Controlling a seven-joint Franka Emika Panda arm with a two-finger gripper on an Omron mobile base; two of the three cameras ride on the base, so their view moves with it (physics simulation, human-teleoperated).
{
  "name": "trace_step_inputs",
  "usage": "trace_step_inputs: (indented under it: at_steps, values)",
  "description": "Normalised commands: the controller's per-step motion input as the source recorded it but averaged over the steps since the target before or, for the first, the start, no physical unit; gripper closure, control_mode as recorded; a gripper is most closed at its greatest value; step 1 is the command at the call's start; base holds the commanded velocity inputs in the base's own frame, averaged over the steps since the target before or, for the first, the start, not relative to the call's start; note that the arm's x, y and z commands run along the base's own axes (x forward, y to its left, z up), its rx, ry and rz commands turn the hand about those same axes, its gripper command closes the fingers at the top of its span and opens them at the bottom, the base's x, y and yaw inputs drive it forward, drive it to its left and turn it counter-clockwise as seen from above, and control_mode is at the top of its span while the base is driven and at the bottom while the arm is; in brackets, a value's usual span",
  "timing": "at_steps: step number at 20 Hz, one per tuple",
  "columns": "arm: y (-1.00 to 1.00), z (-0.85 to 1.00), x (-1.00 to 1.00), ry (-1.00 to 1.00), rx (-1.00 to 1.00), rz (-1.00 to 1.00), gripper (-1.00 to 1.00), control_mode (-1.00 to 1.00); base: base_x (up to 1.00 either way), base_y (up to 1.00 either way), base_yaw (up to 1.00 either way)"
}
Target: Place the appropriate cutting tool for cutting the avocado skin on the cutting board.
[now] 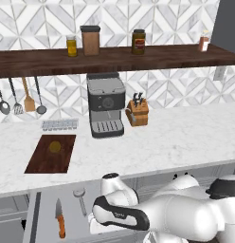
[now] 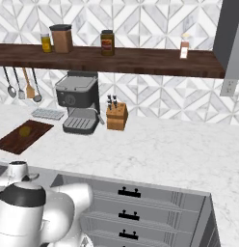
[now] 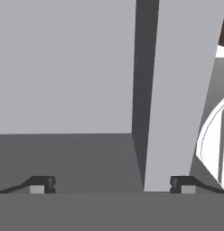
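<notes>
Cutting tool (image 1: pixel 59 219): small knife, orange handle, short silver-grey blade; lying flat in open grey drawer (image 1: pixel 34 216) below counter edge, blade pointing toward the counter; grey round-headed utensil (image 1: pixel 80 198) just beside it in same drawer, apart from it.

Cutting board (image 1: pixel 52 153): dark brown, flat on white marble counter (image 1: pixel 176 137), left of coffee machine (image 1: pixel 105 105); also seen at far left of right base view (image 2: pixel 22 135).

Avocado (image 1: pixel 55 147): small olive-green lump resting on the board, toward its far end; (image 2: pixel 25 130).

Gripper (image 3: pixel 113 185): fingertips (image 3: pixel 41 185) spread wide apart, nothing between them; facing plain grey drawer panels at close range; hand low over the drawer's right part in left base view, well apart from the knife.

Other: wooden knife block (image 1: pixel 138 112) right of coffee machine; ice tray (image 1: pixel 59 125) behind the board; jars (image 1: pixel 90 40) on dark wooden shelf (image 1: pixel 39 60); utensils (image 1: pixel 28 98) hanging beneath it.
</notes>
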Motion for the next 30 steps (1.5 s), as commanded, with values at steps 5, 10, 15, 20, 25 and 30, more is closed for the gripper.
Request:
trace_step_inputs:
  at_steps: [5,10,15,20,25,30]
  values:
    - [0.1,0.0,-0.17,0.08,0.0,0.0,-1.0,-1.0,0.0,0.0,0.0]
    - [0.23,0.0,0.49,0.12,0.01,0.0,-1.0,-1.0,0.0,0.0,0.0]
    - [0.46,0.0,0.46,0.0,0.02,0.0,-1.0,-1.0,0.0,0.0,0.0]
    - [0.54,-0.09,0.17,0.01,0.0,0.0,-1.0,-1.0,0.0,0.0,0.0]
    - [0.27,-0.33,-0.43,0.15,0.0,0.06,-1.0,-1.0,0.0,0.0,0.0]
    - [0.18,-0.39,-0.63,0.14,0.0,0.05,-1.0,-1.0,0.0,0.0,0.0]
